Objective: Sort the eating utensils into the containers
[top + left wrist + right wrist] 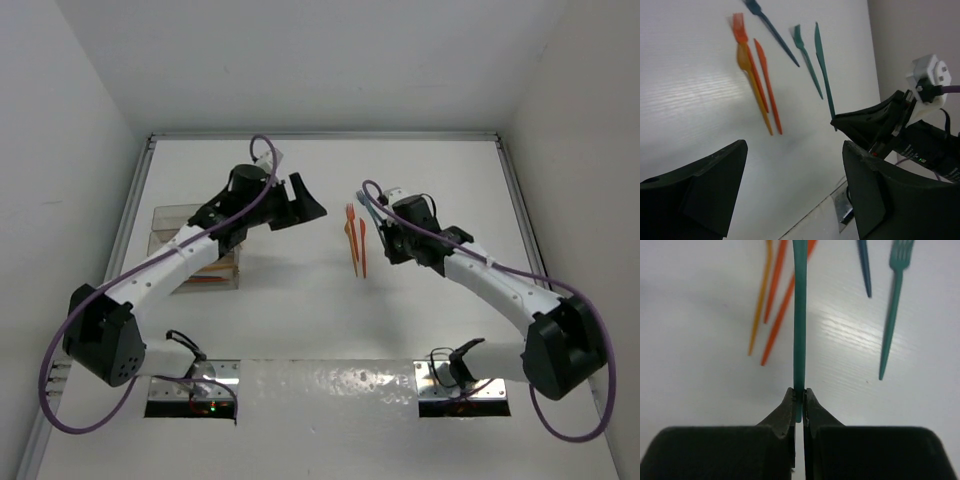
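My right gripper (799,396) is shut on the handle end of a teal knife (799,315), which points straight away from it over the white table. In the left wrist view this teal knife (823,70) runs down into the right gripper (836,120). Beside it lie a teal fork (809,65), a blue fork (775,35), an orange fork (749,55), an orange spoon (757,95) and an orange knife (768,87). My left gripper (795,147) hangs open and empty above the table, left of the utensils. The clear containers (170,225) stand at the far left, partly hidden by my left arm.
Orange utensils (212,276) lie inside the containers. White walls enclose the table on the left, back and right. A metal strip (330,372) runs along the near edge by the arm bases.
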